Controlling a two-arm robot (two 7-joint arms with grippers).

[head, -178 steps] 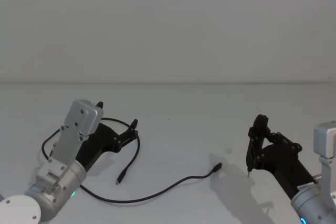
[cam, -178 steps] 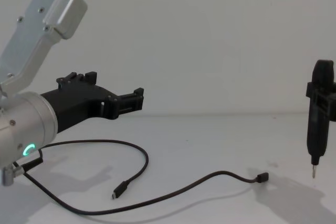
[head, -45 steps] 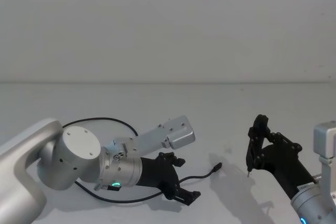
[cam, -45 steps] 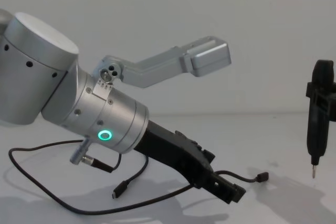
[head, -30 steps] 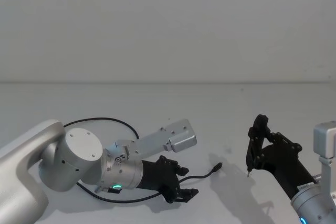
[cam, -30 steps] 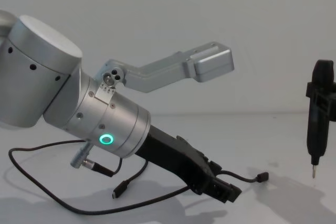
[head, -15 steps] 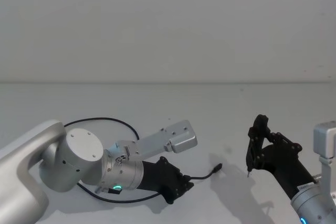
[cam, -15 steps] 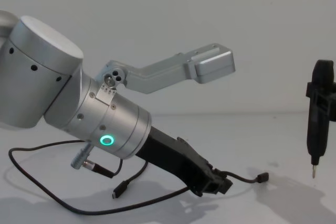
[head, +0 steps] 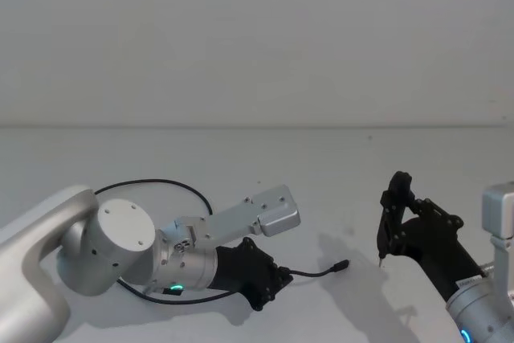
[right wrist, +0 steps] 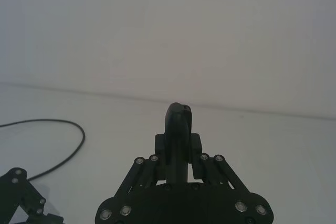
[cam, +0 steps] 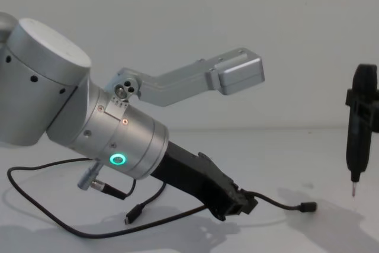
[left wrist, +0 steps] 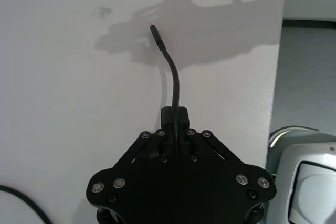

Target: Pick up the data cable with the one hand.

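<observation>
Low over the open desk, the left pincer is pinching the data cable just behind its right-hand plug. That plug is now sitting farther right than before, nearer the parked right pincer.

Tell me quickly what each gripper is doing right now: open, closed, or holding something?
Left gripper: closed on the data cable.
Right gripper: closed on a slim black pointed tool.
</observation>
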